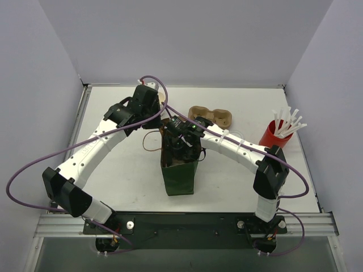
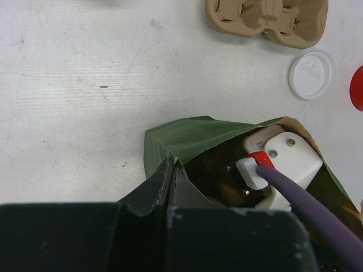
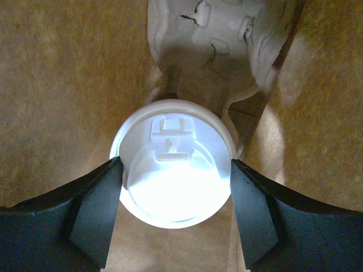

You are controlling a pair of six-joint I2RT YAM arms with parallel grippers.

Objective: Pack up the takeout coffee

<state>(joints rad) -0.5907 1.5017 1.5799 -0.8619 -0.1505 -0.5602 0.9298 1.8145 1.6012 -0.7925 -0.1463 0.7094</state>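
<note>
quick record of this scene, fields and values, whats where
bag: green, upright, mouth open
coffee cup: lidded, inside bag
left fingers: shut on bag rim
right fingers: in bag, gripping coffee cup
carrier: on table behind bag
loose lid: on table near carrier
red cup: holds straws, right side

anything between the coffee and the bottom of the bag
Yes, partly. The takeout coffee is already down inside the paper bag, gripped by the right gripper; a moulded cardboard tray lies partly under it.
</note>
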